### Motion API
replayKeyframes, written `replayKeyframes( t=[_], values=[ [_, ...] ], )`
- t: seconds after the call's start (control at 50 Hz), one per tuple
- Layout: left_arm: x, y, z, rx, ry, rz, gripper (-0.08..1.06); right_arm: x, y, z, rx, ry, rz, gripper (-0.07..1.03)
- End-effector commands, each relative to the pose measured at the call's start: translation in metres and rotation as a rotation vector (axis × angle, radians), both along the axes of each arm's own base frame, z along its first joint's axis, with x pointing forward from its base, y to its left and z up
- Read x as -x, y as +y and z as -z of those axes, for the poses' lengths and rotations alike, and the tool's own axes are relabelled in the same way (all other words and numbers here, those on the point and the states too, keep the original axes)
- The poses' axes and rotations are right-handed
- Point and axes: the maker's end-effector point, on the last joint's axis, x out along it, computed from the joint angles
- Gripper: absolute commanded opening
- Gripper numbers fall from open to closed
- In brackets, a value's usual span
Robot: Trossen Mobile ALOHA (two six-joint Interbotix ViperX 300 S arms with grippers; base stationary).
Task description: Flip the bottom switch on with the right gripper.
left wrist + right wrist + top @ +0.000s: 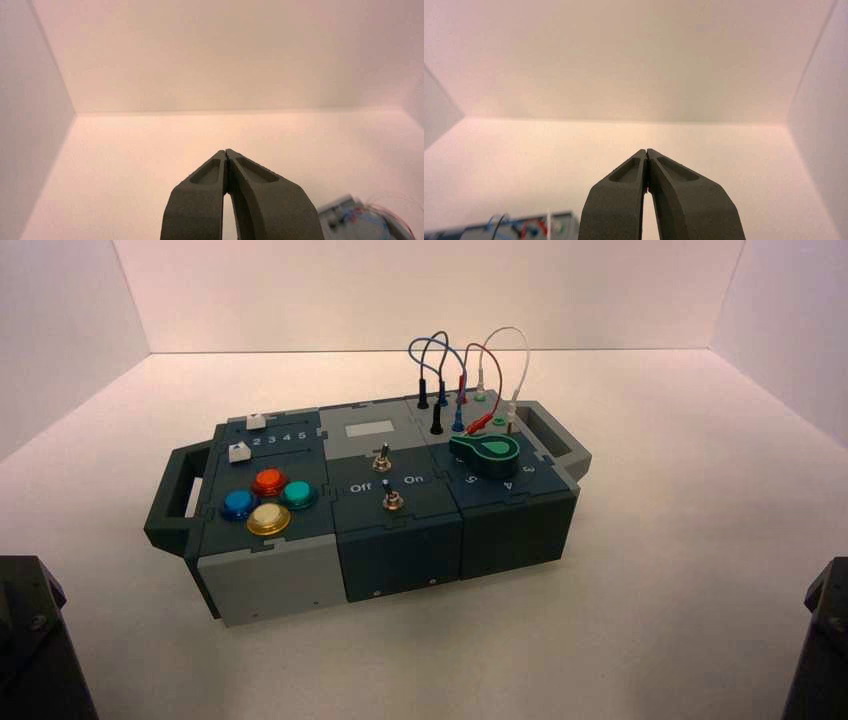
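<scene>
Right gripper: tips together, off the box's 4 o'clock. Bottom switch: box's near side, 6 o'clock of top switch. Sloppy height could skim the lever; drifting to 12 could hit its twin.

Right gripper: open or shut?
Shut: the right gripper's two long tapered grey-brown fingers meet at their tips in its wrist view.

Lab-like test booth: plain pale walls, bare pale tabletop, switch-and-button box.
</scene>
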Motion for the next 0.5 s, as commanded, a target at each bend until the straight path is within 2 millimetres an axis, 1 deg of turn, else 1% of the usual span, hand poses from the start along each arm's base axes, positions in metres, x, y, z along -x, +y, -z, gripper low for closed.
replayKeyframes(
  t=[0.02,0.12,0.24,0.34,0.5],
  values=[
    [0.000,-0.011,-0.003,-0.007,0.075,0.039,-0.03,-0.005,0.016,-0.002,-0.007,0.065,-0.051,-0.03],
    [0.008,-0.022,0.007,0.004,0.180,0.075,-0.03,-0.001,0.033,0.011,-0.010,0.148,-0.107,-0.03],
    [0.017,-0.034,0.015,0.011,0.266,0.113,-0.03,0.007,0.048,0.020,-0.014,0.216,-0.161,-0.03],
    [0.026,-0.045,0.019,0.034,0.328,0.142,-0.03,0.014,0.055,0.027,-0.019,0.271,-0.186,-0.03],
    [0.036,-0.060,0.025,0.059,0.415,0.178,-0.03,0.024,0.060,0.038,-0.029,0.358,-0.209,-0.03]
  ],
)
